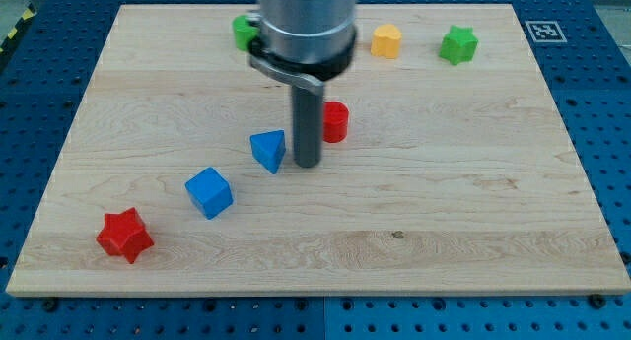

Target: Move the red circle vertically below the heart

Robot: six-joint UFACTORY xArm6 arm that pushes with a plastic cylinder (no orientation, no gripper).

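Tip (308,165) on the wooden table (473,202), between the red circle (336,121) and a blue triangular block (268,150).

Red circle lies just to the view's right of the rod, partly hidden behind it; whether it touches the rod cannot be told. No pincer shows, only the rod, so it holds nothing. Blue cube (209,192) and red star (125,235) trail toward the view's lower left. Along the view's top sit a green block (242,31), half hidden by the arm's housing, a yellow block (386,41) whose shape is unclear, and a green star (458,45).
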